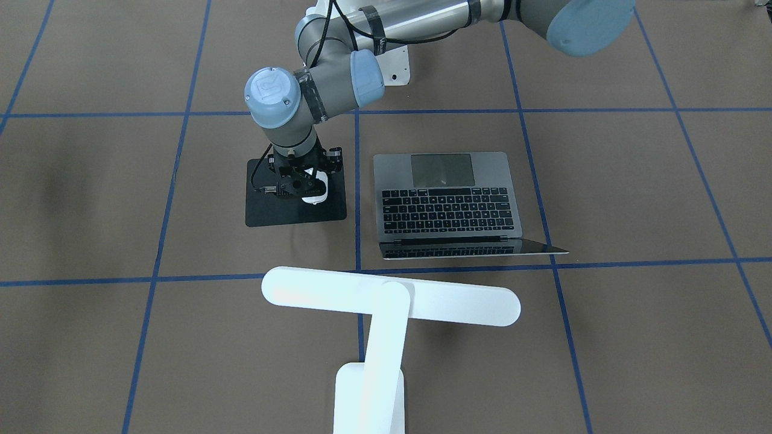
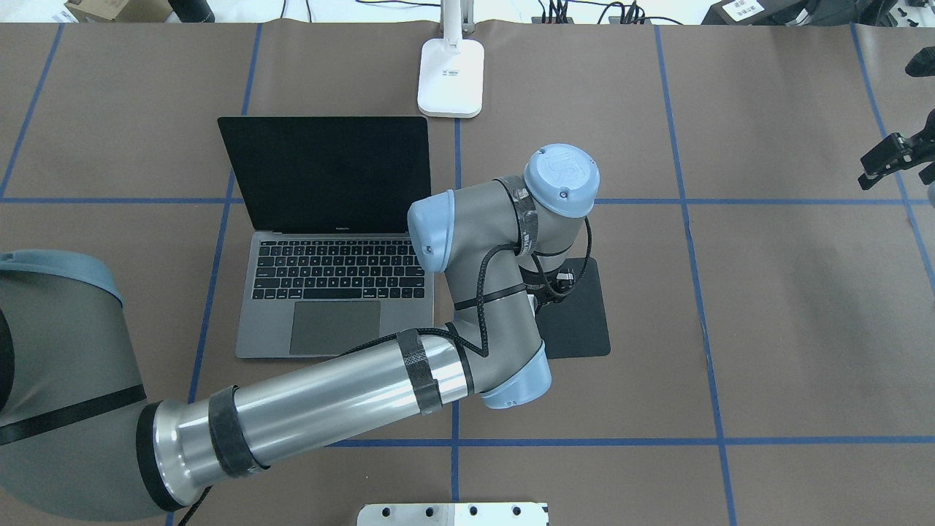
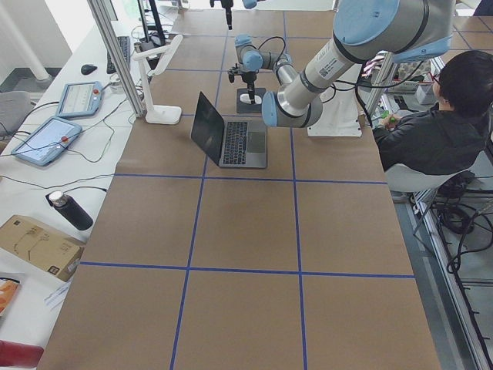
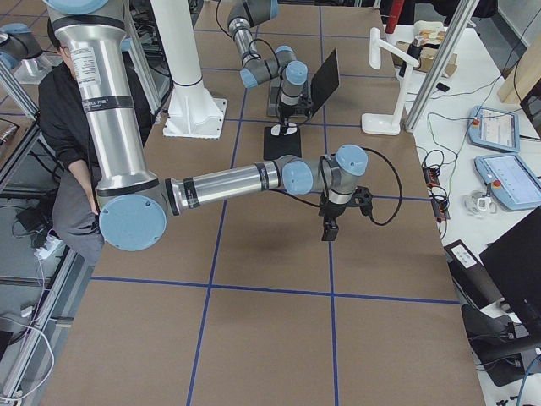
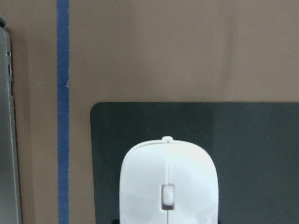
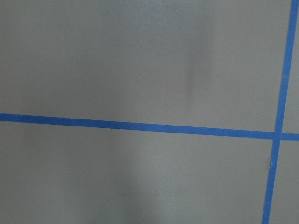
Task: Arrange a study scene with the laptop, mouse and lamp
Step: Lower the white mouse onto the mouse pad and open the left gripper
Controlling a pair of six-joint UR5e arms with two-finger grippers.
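Your left gripper [image 1: 297, 184] is down over the mouse [image 5: 169, 179], which sits on the black mousepad [image 1: 268, 208] right under the jaws. They look set around it, but I can't tell if they're actually pinching. The laptop [image 1: 446, 199] is open just beside them, and the lamp [image 1: 389, 301] is farther out. The right gripper [image 4: 328, 227] hangs over the table [image 6: 140, 70] — its jaws are wide open.

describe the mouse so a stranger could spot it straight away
Find the open grey laptop mid-table. Beside it, on the robot's right, lies a flat black mousepad under the left gripper. The mouse sits on it: small, glossy white, oval, unlike the tall white lamp.
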